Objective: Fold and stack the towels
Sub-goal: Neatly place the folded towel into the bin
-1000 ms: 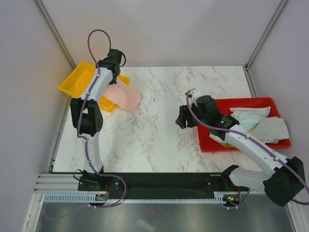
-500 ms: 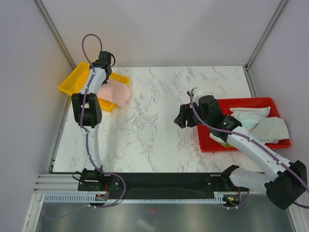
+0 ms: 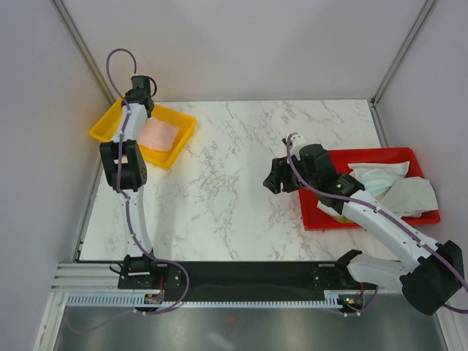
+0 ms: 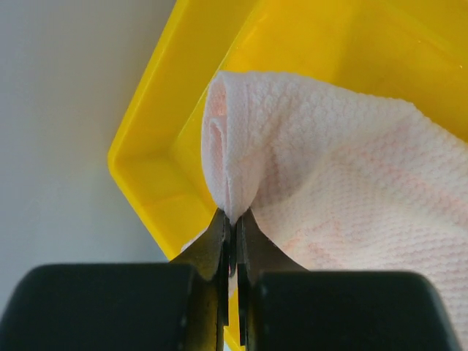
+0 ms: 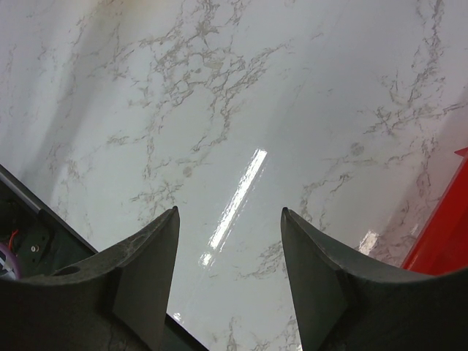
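Observation:
A pale pink towel lies in the yellow tray at the back left. My left gripper is shut on a bunched fold of this pink towel, over the tray's corner. In the top view the left gripper sits at the tray's far side. More towels lie crumpled in the red tray on the right: a mint green one, a grey one and a pale one. My right gripper hangs open over bare marble, left of the red tray.
White marble tabletop spans the space between the two trays. Grey walls close in the left, back and right sides. The red tray's corner shows at the right edge of the right wrist view.
My left arm has swung back and to the left, dragging the pink towel from over the yellow tray's right rim into the tray. The right arm has stayed nearly still.

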You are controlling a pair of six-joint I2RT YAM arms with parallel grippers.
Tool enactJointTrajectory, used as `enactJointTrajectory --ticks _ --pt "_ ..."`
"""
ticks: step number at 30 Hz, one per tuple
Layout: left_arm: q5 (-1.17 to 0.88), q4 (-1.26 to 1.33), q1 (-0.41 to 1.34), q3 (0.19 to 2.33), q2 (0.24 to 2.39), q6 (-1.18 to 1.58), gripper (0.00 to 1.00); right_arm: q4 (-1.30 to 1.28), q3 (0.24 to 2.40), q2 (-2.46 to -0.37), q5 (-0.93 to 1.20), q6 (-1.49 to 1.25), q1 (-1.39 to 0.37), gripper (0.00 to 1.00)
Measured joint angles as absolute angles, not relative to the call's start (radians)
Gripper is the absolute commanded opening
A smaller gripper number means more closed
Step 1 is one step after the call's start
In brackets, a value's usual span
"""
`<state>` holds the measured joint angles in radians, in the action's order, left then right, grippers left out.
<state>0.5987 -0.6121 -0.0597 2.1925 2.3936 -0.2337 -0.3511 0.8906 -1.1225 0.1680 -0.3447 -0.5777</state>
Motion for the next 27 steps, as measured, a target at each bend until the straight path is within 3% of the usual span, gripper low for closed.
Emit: enactJointTrajectory --ticks 3,6,7,10,13,15,23,27 --pt "0.597 -0.587 -0.074 2.209 2.431 -0.239 0.1 -0.352 0.891 -1.133 0.167 -0.345 -0.578 0.66" --pt "0.6 -0.569 -0.079 2.222 2.476 -0.251 0.37 -0.352 0.891 -1.144 0.167 -0.345 -0.578 0.66" --pt "0.602 -0.566 -0.079 2.226 2.49 -0.255 0.55 -0.352 0.891 -1.147 0.167 -0.345 -0.578 0.66" --pt "0.61 -0.566 -0.079 2.229 2.511 -0.26 0.73 -0.353 0.895 -1.156 0.162 -0.347 -0.578 0.66" --pt "0.633 -0.564 -0.077 2.243 2.51 -0.257 0.8 -0.352 0.907 -1.164 0.154 -0.348 -0.578 0.66" --pt "0.645 -0.558 -0.072 2.252 2.497 -0.257 0.99 -0.353 0.914 -1.166 0.147 -0.349 -0.578 0.66" --pt "0.68 -0.556 0.006 2.246 2.326 -0.231 1.0 -0.385 0.953 -1.168 0.046 -0.371 -0.577 0.67" --pt "0.623 -0.593 0.184 2.191 2.181 -0.148 1.0 -0.474 1.075 -1.212 -0.118 -0.414 -0.519 0.68"
